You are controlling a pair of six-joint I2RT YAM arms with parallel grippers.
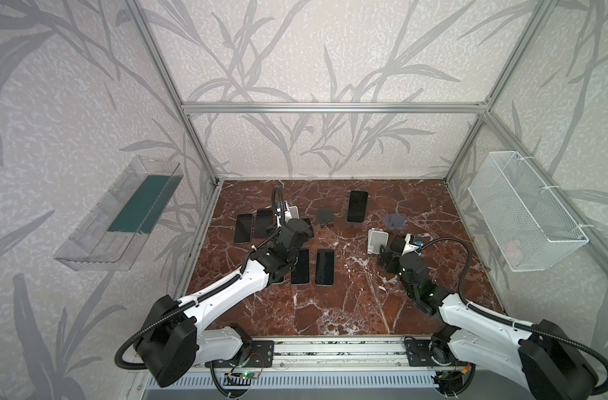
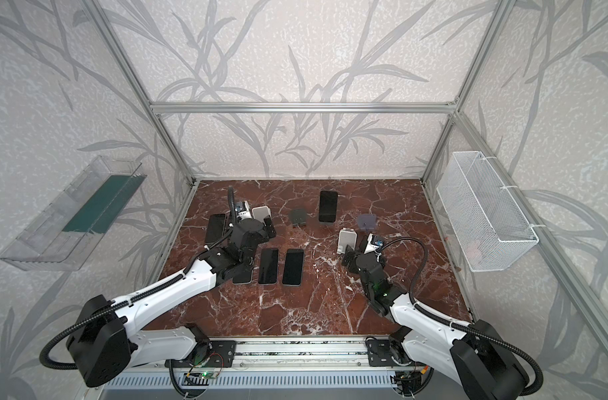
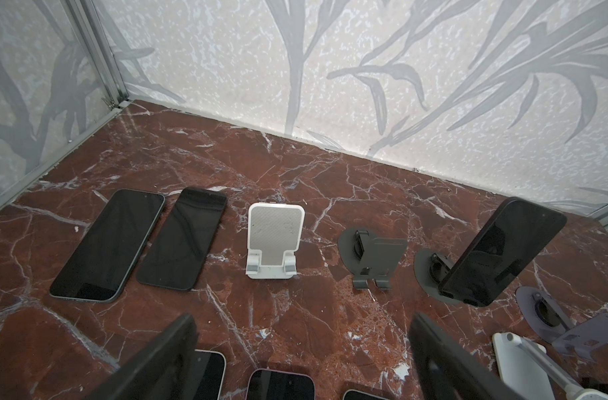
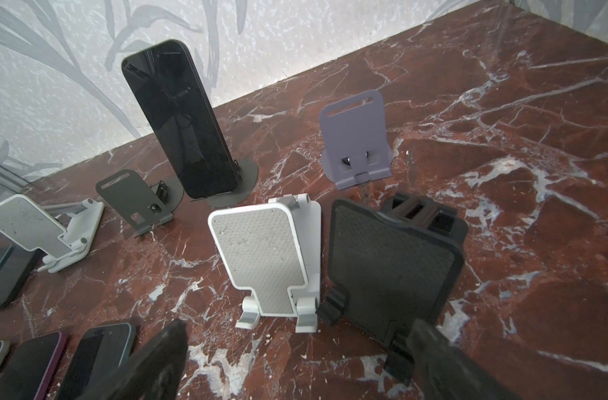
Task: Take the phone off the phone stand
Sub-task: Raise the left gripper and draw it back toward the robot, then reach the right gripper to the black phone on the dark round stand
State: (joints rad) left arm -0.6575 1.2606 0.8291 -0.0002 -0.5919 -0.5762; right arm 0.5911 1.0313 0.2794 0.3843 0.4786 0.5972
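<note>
The worktop (image 1: 330,311) carries everything, and we judge the job nearly done: 5 flat phones (image 1: 325,267) lie on its left half, probably set there to keep the stands clear. The left gripper (image 3: 302,320) hovers above them with jaws wide and empty, facing an empty white stand (image 3: 274,239). The right gripper (image 4: 299,327), equally wide and empty, hangs low just in front of a black stand (image 4: 392,263), also empty. Only 1 phone (image 4: 177,121) is propped, toward the back of the worktop. It leans on a grey stand (image 4: 247,176), whose foot seems to stop it sliding. We think it needs lifting up and out.
</note>
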